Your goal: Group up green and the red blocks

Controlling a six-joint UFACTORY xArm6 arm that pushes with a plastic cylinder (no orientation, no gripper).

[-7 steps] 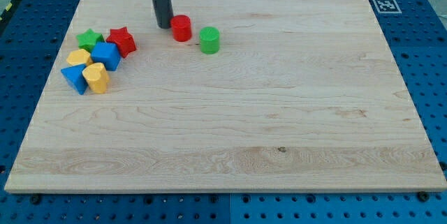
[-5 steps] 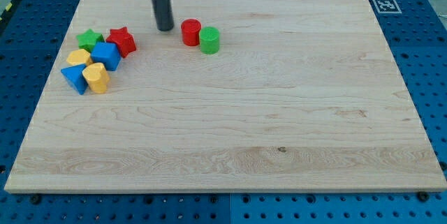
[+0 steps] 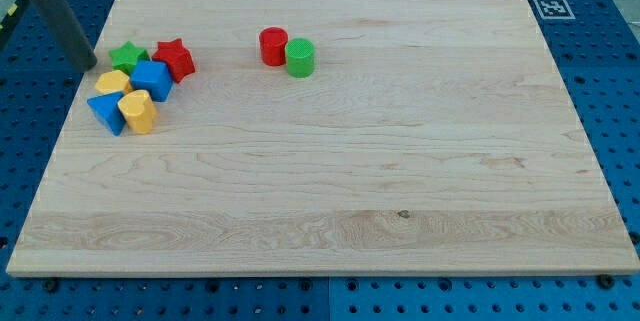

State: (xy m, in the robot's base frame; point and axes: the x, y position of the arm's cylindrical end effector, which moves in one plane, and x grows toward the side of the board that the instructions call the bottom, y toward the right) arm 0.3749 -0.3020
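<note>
My tip (image 3: 88,64) sits at the upper left of the frame, at the tabletop (image 3: 400,161) edge, just left of the green star (image 3: 127,57); the rod's mount is cut off at the frame's top. There is no gripper to open or close. Beside the green star lie the red star (image 3: 175,59), blue cube (image 3: 151,78), two yellow blocks (image 3: 137,111) and blue triangle (image 3: 104,111), shapes partly overlapped. Well apart, upper centre, the red cylinder (image 3: 272,45) touches the green cylinder (image 3: 299,57).

A pale wooden board (image 3: 400,161) lies on a blue perforated table (image 3: 610,81) under even light.
</note>
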